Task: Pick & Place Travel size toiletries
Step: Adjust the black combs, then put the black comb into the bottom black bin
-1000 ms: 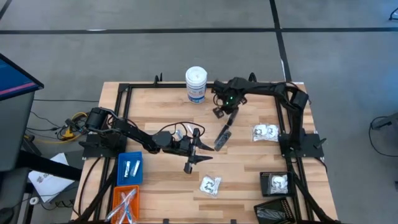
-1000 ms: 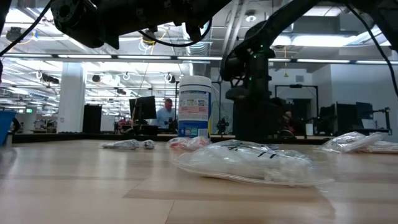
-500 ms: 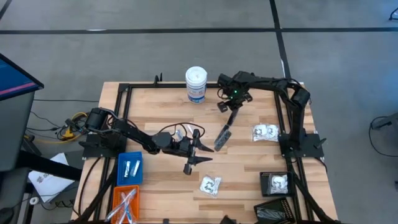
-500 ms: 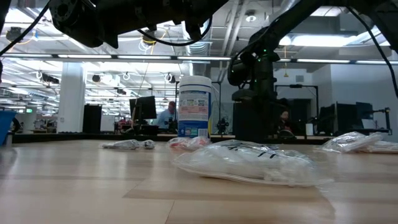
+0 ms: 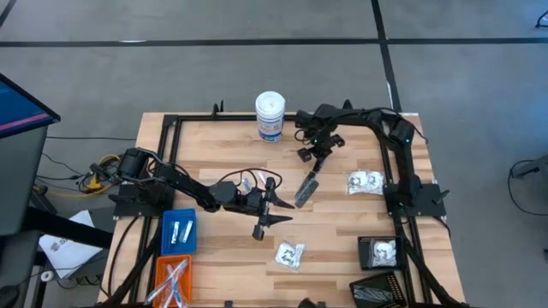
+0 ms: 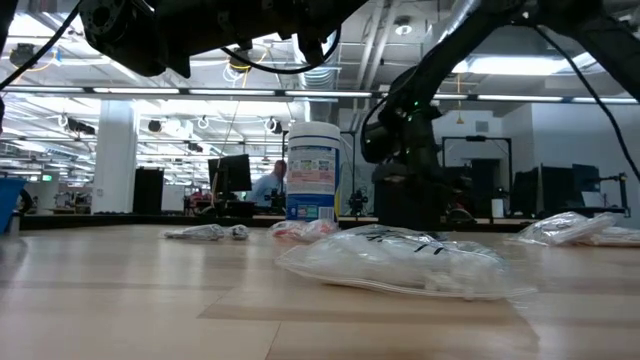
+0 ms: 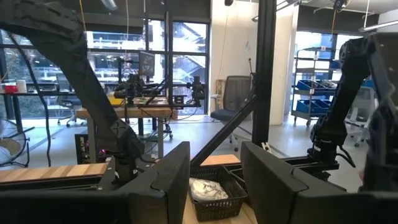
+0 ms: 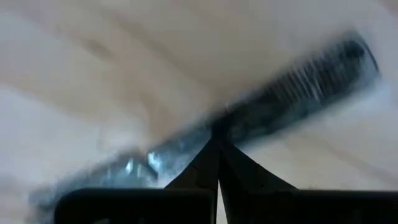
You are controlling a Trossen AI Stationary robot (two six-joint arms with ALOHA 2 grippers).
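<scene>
Toiletries lie scattered across the wooden table [image 5: 342,222]. Right gripper [image 5: 305,156] hangs over the table's middle, near the white canister [image 5: 270,115], jaws fully closed with the fingertips meeting; its wrist view shows a black comb [image 8: 261,112] in a clear sleeve lying on the wood directly below, not gripped. Left gripper [image 5: 272,205] sits mid-table with jaws partly open and nothing between them. One clear packet [image 5: 289,254] lies on the near side of the table, another [image 5: 365,181] beside the right arm's base, a third in the black bin [image 5: 379,252]. Small tubes rest in the blue bin [image 5: 178,232].
</scene>
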